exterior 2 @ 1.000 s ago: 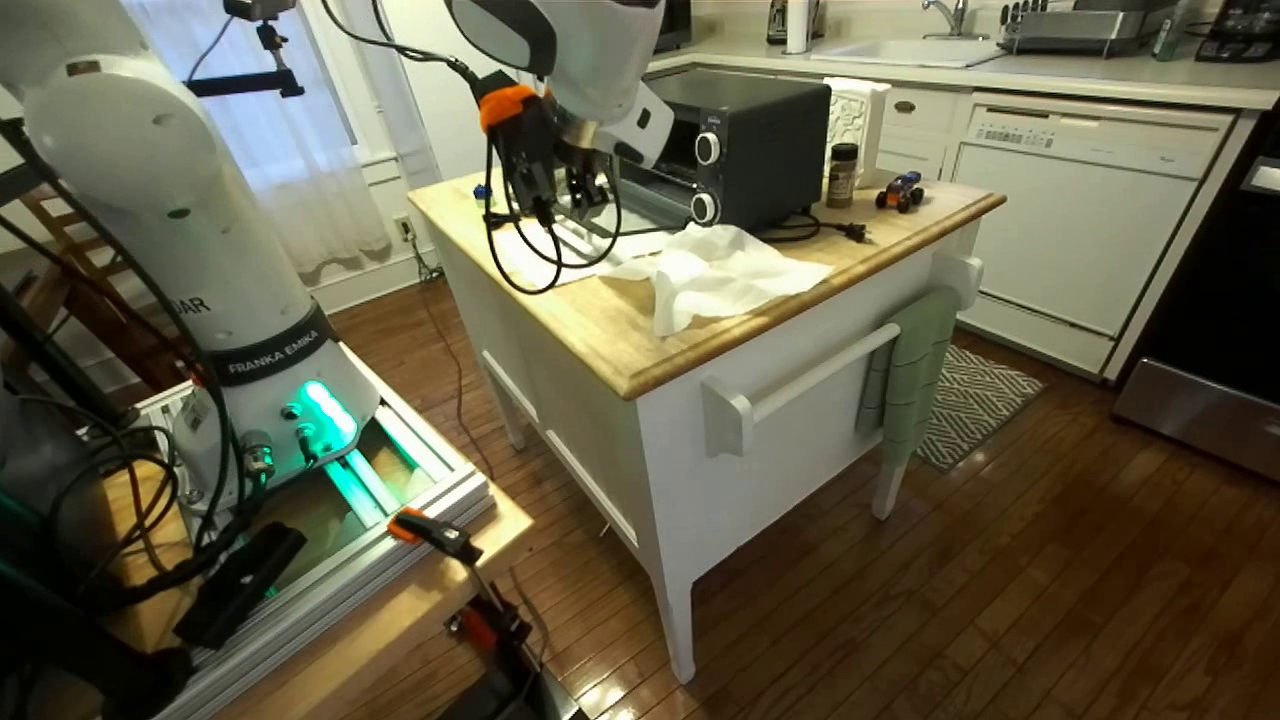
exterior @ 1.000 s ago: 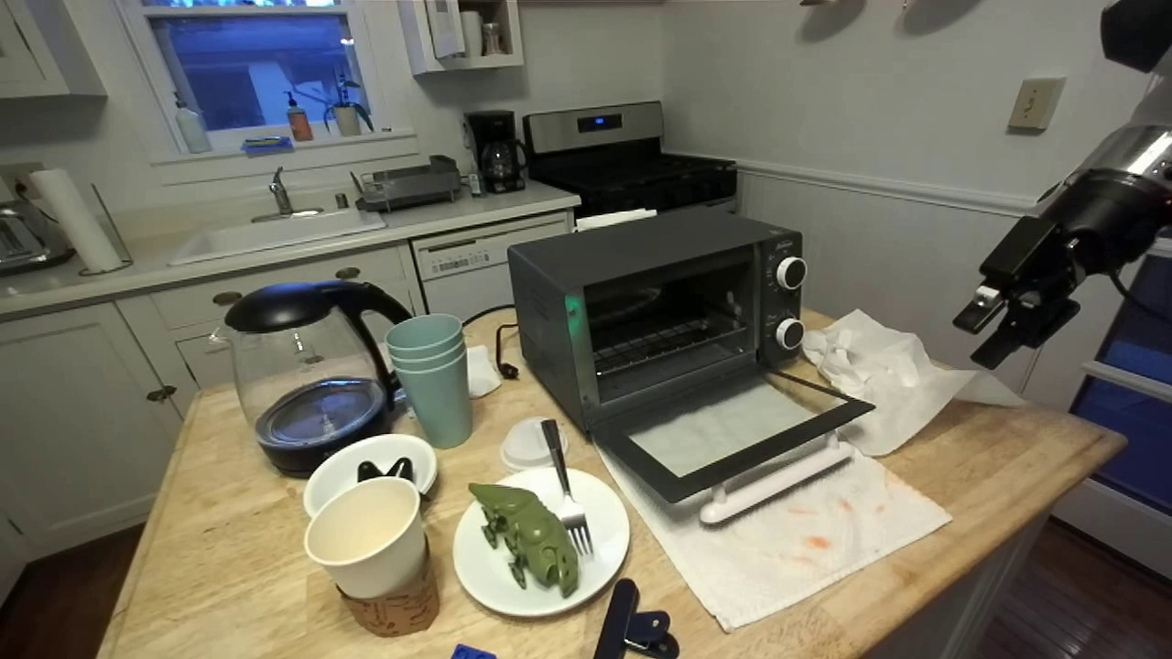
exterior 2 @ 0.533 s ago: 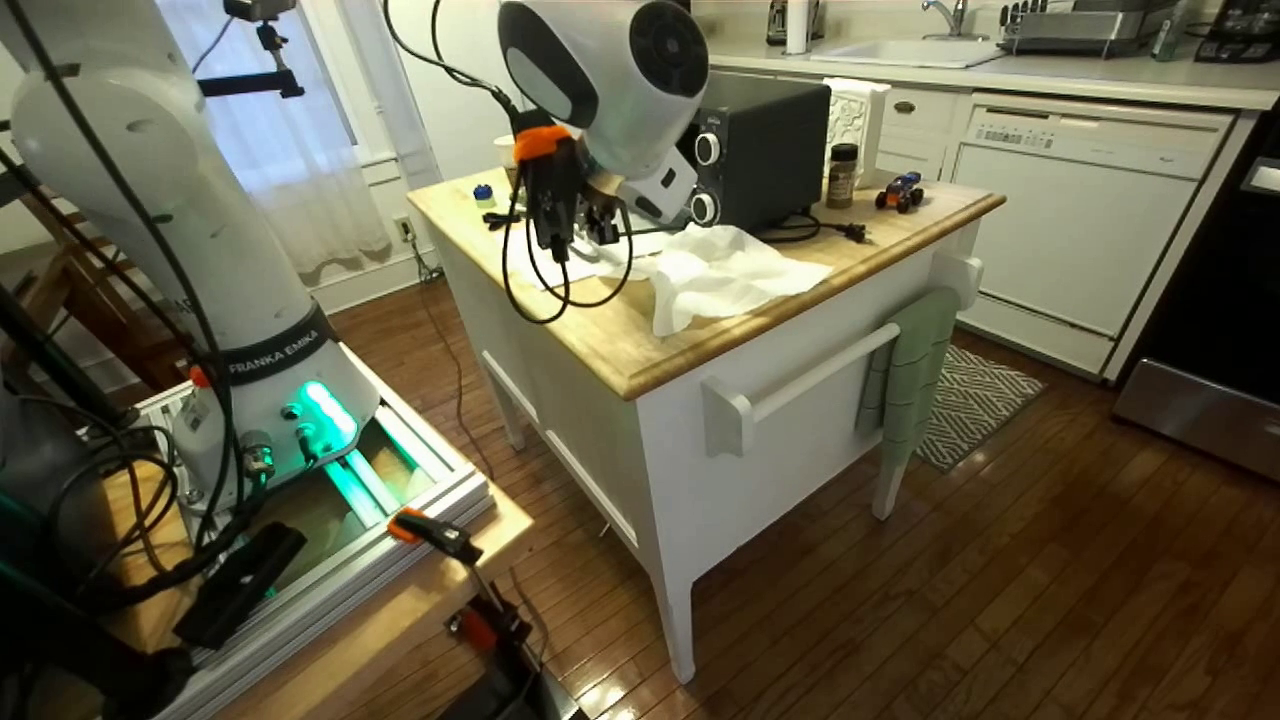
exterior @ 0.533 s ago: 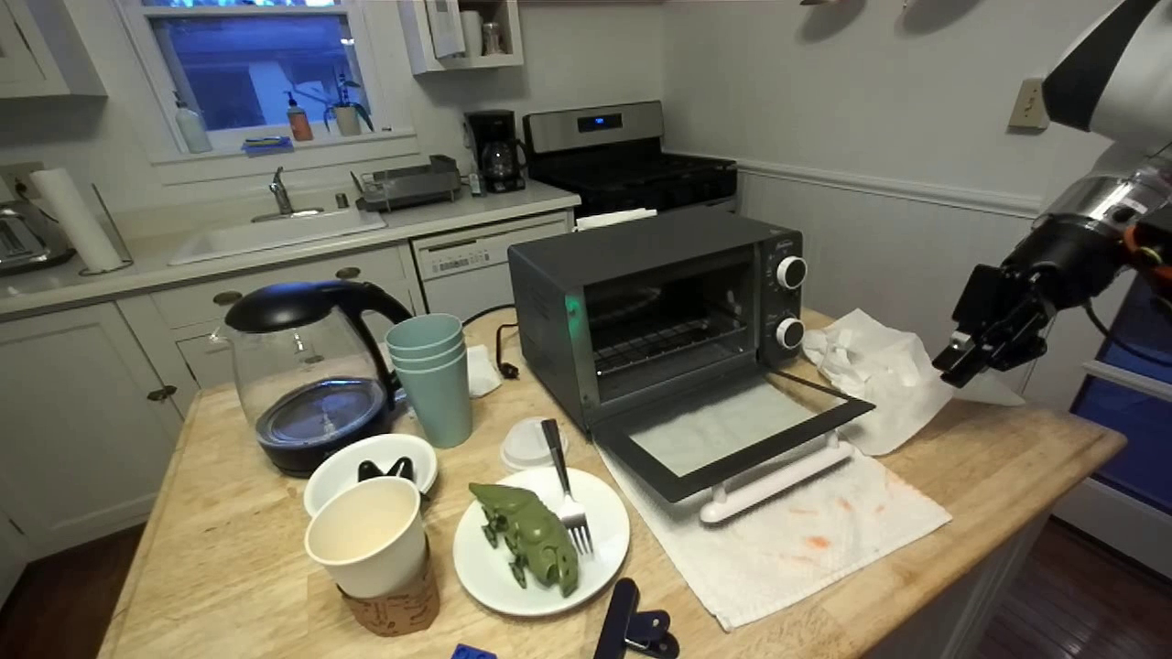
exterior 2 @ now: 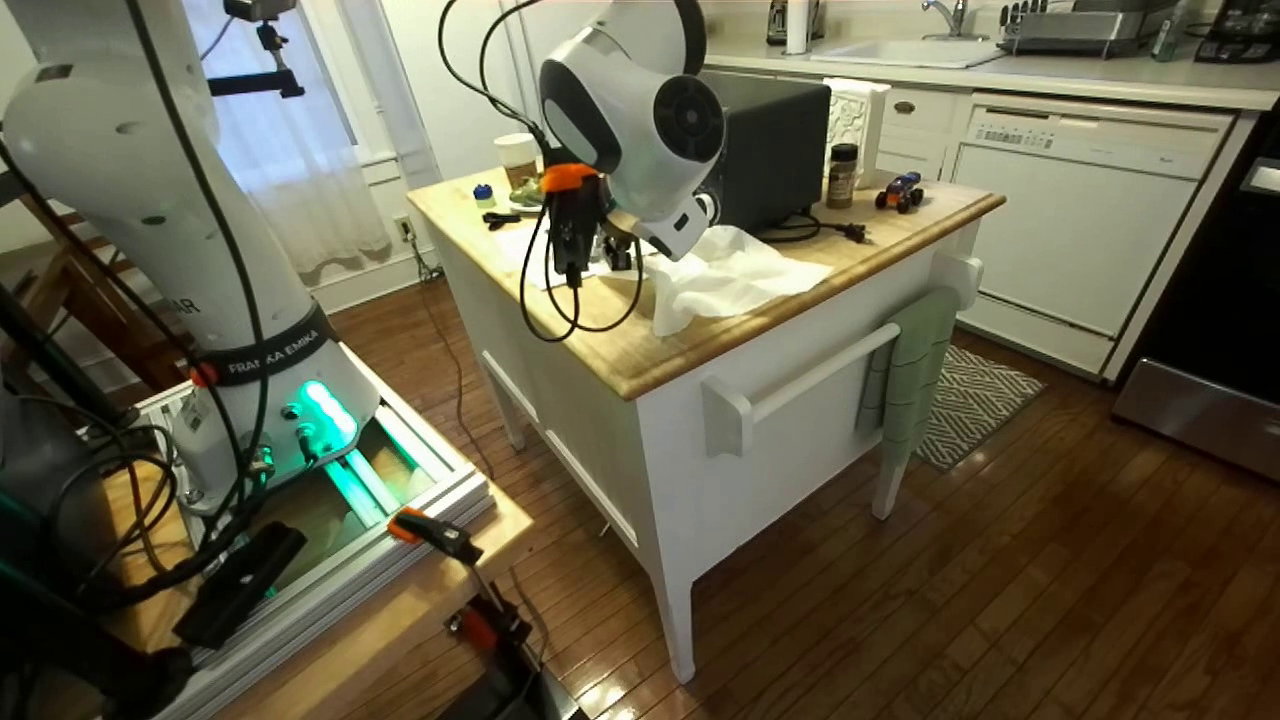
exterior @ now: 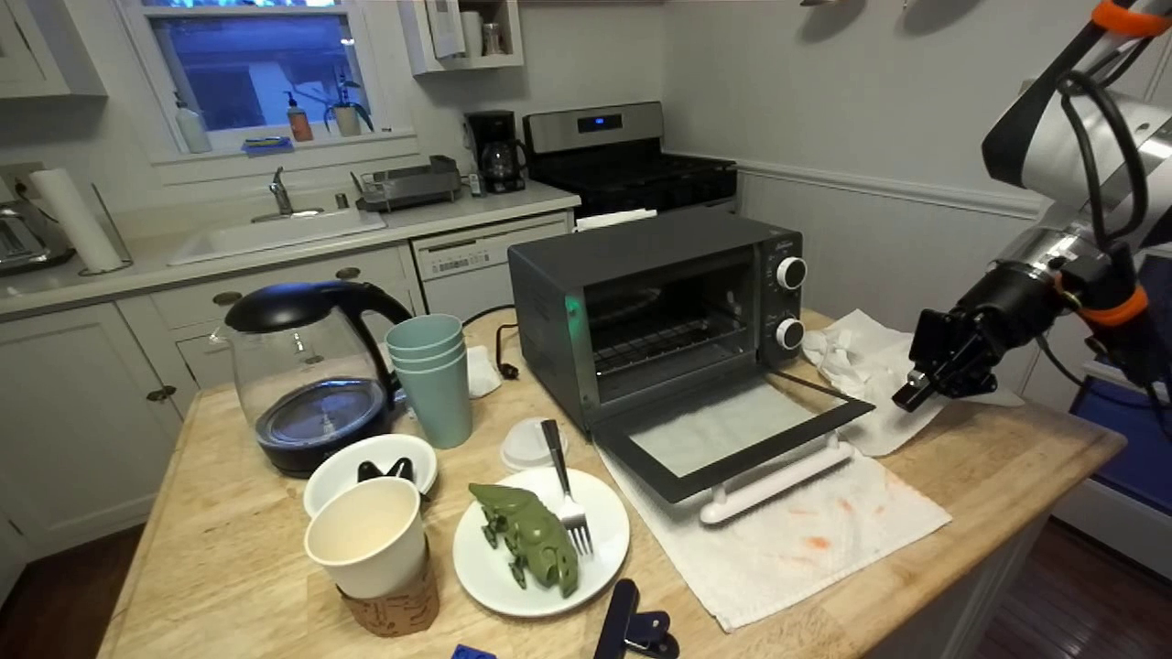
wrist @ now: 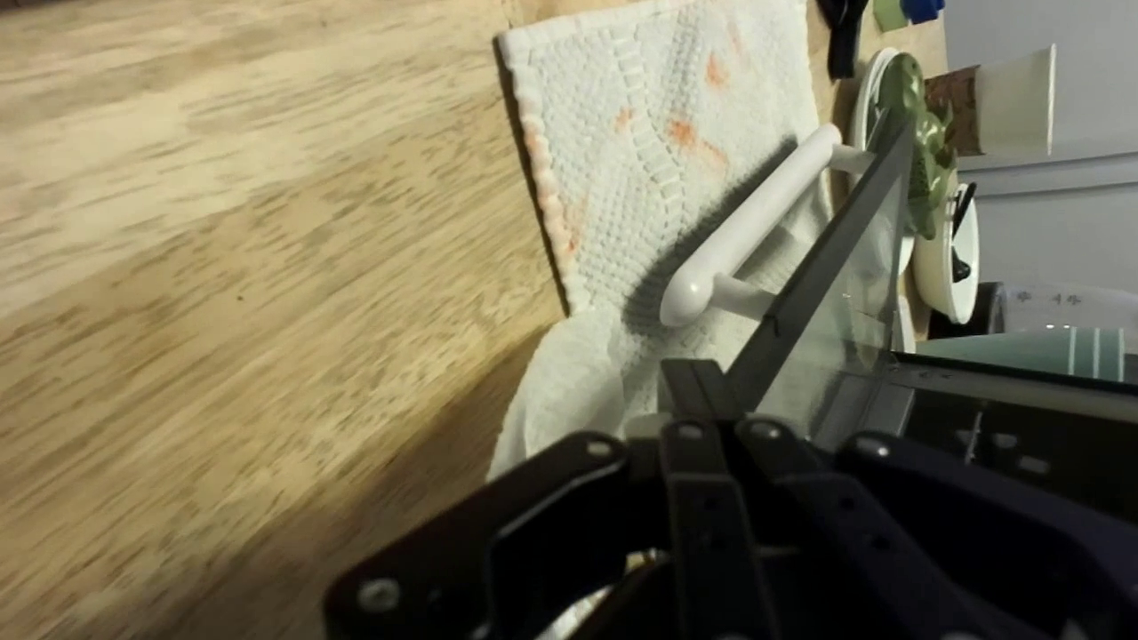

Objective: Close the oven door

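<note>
The black toaster oven (exterior: pixel 641 252) stands on the wooden island with its cavity exposed. Its oven door (exterior: pixel 732 426) is folded down, lying nearly flat and forward over a white towel. A white bar handle (exterior: pixel 778 483) hangs along the door's outer edge. My gripper (exterior: pixel 909 392) is just off the door's free corner on the control-knob side, above crumpled paper. In the wrist view, the gripper (wrist: pixel 693 387) has its fingertips pressed together with nothing between them. The door frame (wrist: pixel 836 249) and handle (wrist: pixel 756 227) stretch ahead of them. The arm hides the door in an exterior view, where the oven's side (exterior 2: pixel 775 150) shows.
Crumpled paper (exterior: pixel 870 375) lies by the knobs, partly under my gripper. The stained towel (exterior: pixel 824 549) spreads beneath the door. A plate (exterior: pixel 476 586) with a green toy and fork, a paper cup (exterior: pixel 366 540), stacked cups (exterior: pixel 435 394) and a kettle (exterior: pixel 316 384) stand on the oven's opposite side.
My gripper's jaws have gone from open to shut. The arm has swung lower and closer to the door's free corner. Door and oven have not moved.
</note>
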Robot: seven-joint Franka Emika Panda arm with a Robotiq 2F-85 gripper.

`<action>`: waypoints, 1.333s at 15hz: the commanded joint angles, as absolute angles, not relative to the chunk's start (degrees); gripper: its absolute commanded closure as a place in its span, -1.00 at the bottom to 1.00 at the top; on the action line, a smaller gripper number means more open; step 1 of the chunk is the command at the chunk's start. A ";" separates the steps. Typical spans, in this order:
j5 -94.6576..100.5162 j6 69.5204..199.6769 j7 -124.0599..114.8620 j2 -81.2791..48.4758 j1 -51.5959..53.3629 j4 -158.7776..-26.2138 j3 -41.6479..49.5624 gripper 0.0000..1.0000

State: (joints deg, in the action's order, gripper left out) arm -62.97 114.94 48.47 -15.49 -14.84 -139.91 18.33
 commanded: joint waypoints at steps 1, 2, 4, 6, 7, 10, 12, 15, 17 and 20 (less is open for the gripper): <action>-65.91 115.76 48.12 -19.22 -15.94 -137.64 15.93 1.00; -66.96 115.37 48.33 -19.86 -16.15 -137.12 15.54 1.00; -69.28 115.00 48.71 -20.92 -16.35 -136.33 14.99 1.00; -72.31 114.68 49.55 -21.70 -16.55 -135.49 14.47 1.00; -73.56 114.56 49.61 -22.14 -16.56 -135.10 14.32 1.00; -75.07 114.04 49.05 -23.34 -16.41 -134.32 14.01 1.00; -75.21 113.79 48.64 -23.97 -16.27 -134.13 13.97 1.00; -75.64 111.85 48.64 -23.79 -16.58 -134.13 13.85 1.00; -75.90 110.19 48.52 -22.92 -17.01 -134.29 13.96 1.00; -76.37 106.40 48.54 -21.07 -18.19 -134.27 14.42 1.00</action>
State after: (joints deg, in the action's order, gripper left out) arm -74.12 110.80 48.56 -23.00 -16.61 -134.60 14.67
